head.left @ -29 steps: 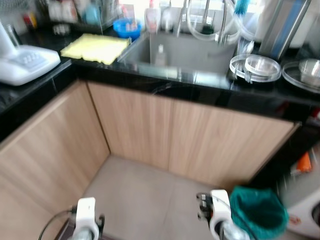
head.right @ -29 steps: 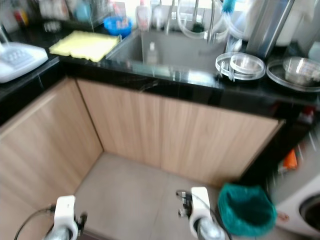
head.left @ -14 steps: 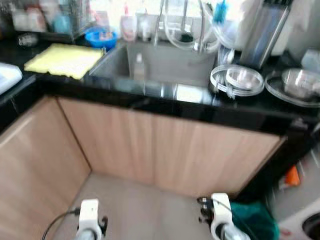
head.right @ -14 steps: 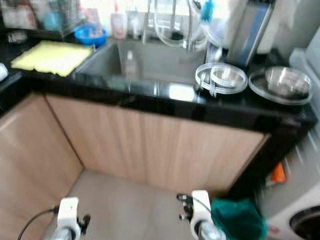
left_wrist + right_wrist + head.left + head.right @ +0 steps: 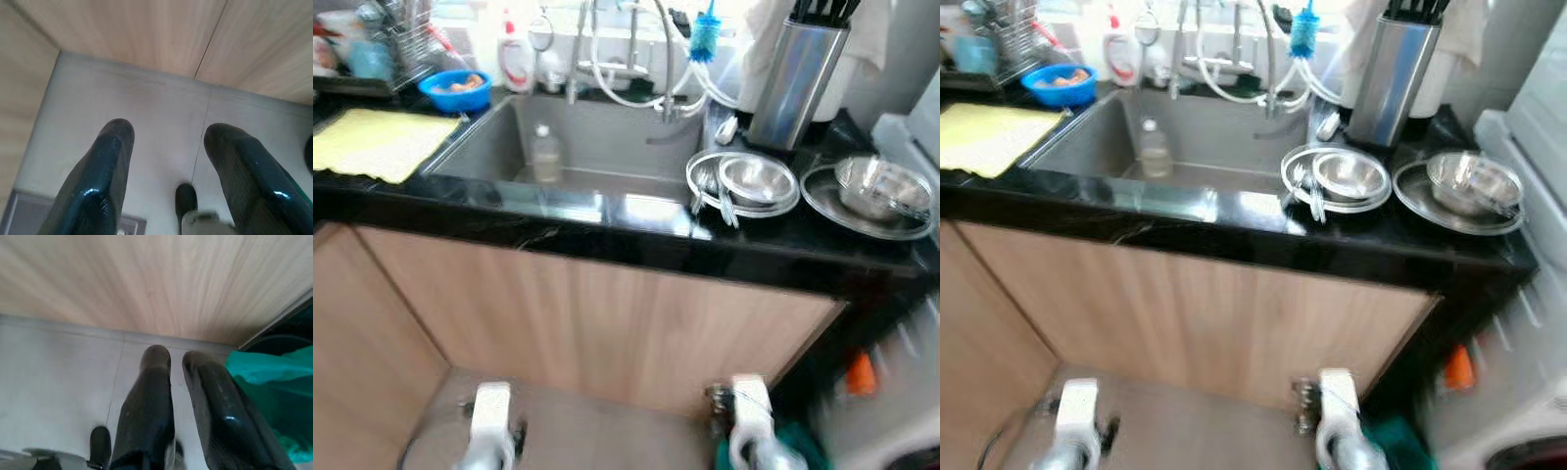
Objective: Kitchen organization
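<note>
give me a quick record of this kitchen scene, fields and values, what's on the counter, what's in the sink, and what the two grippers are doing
counter: black counter over wooden cabinet doors
sink: plastic bottle standing inside the sink
left of sink: yellow cloth, blue bowl
right of sink: steel bowl on a plate, second steel bowl, knife block
left gripper: open, hanging low over the floor, holding nothing
right gripper: partly open, hanging low beside a green-lined bin, holding nothing
</note>
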